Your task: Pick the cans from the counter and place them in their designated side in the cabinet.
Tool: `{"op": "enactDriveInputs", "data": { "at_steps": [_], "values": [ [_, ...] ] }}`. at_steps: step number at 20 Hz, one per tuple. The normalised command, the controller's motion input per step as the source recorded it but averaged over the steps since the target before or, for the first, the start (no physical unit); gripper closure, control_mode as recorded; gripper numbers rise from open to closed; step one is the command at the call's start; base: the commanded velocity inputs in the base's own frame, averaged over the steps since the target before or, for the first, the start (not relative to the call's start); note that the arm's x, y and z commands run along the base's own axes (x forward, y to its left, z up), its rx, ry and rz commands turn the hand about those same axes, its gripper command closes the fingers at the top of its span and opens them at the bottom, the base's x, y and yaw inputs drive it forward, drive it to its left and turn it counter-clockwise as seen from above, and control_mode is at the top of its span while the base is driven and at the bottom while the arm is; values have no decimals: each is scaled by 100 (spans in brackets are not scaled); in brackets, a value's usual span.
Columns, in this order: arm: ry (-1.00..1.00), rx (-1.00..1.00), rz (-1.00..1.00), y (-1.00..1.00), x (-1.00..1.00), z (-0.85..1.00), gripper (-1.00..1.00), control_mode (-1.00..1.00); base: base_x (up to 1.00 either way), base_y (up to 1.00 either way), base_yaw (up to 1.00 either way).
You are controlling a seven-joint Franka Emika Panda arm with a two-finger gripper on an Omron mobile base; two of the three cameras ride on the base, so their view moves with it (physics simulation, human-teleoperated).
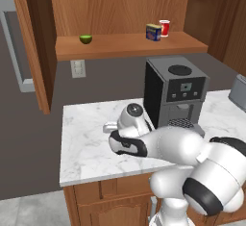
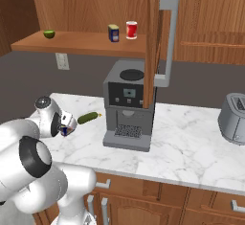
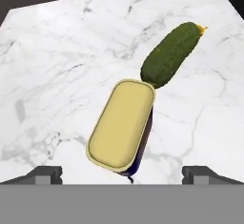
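Marble, white with grey veins, forms the counter, and brown wooden drawer fronts are set beneath its slab. One can is seen from above in the hand view: a squat body with dark blue sides and a flat, pale yellow top shaped as a rounded rectangle with a raised rim. It stands on the marble. An elongated green pickle with a bumpy skin and a small yellow tip lies just beyond it, one end touching or nearly touching the can's far edge.

The gripper is held over this can with its jaws spread wide and nothing gripped. Two dark fingertips are seen at the bottom of the hand view, one to each side of the can and well apart from it; the can lies between them, slightly ahead, untouched.

The second can, blue with a yellow label, is placed on the plank shelf of the reddish-brown wooden cabinet, just beside a red-and-white can. A halved lime rests farther left on the same shelf. A boxy grey coffee machine with a dark control panel is set on the counter, and a rounded grey toaster is seen at the right.
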Motion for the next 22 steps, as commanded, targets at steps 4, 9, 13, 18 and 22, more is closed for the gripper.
{"op": "enactDriveInputs", "data": {
  "at_steps": [4,9,13,18,22],
  "values": [
    [0,0,0,4,10,-15,-100,-100,0,0,0],
    [0,0,0,7,9,-15,-100,-100,0,0,0],
    [0,0,0,6,11,-14,-100,-100,0,0,0],
    [0,0,0,4,12,-12,100,-100,0,0,0],
    [0,0,0,3,14,-10,100,-100,0,0,0]
  ]
}}
